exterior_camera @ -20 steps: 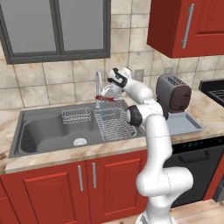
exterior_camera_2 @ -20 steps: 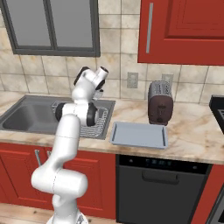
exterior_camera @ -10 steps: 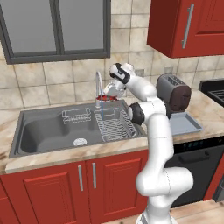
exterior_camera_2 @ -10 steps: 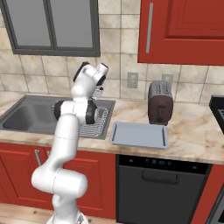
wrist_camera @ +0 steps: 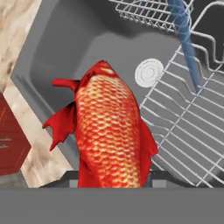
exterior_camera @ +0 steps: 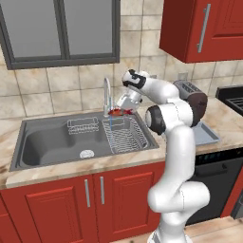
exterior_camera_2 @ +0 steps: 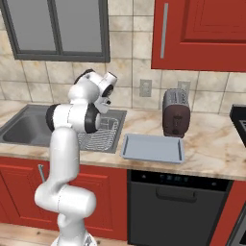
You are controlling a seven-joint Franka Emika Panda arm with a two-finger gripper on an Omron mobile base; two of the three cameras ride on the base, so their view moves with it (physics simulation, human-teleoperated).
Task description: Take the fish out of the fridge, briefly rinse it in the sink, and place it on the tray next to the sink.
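My gripper (exterior_camera: 120, 108) is shut on the red-orange fish (exterior_camera: 115, 112), holding it above the sink (exterior_camera: 52, 142) just right of the chrome faucet (exterior_camera: 107, 90). In the hand view the scaly fish (wrist_camera: 111, 135) hangs between the fingers over the basin, with the round drain (wrist_camera: 148, 72) beyond it. A thin blue stream of water (wrist_camera: 183, 39) falls to its right onto a wire rack (wrist_camera: 188, 131). The pale grey-blue tray (exterior_camera_2: 153, 148) lies on the counter right of the sink, with nothing on it. The fridge is out of view.
A dark toaster (exterior_camera_2: 174, 113) stands behind the tray near the wall. A second, smaller wire rack (exterior_camera: 83, 126) sits at the back of the basin. Red cabinets hang above, and a black dishwasher front (exterior_camera_2: 175, 204) is below the tray.
The hand has drifted slightly to the right, away from the faucet, with the fish still held. Nothing else has moved.
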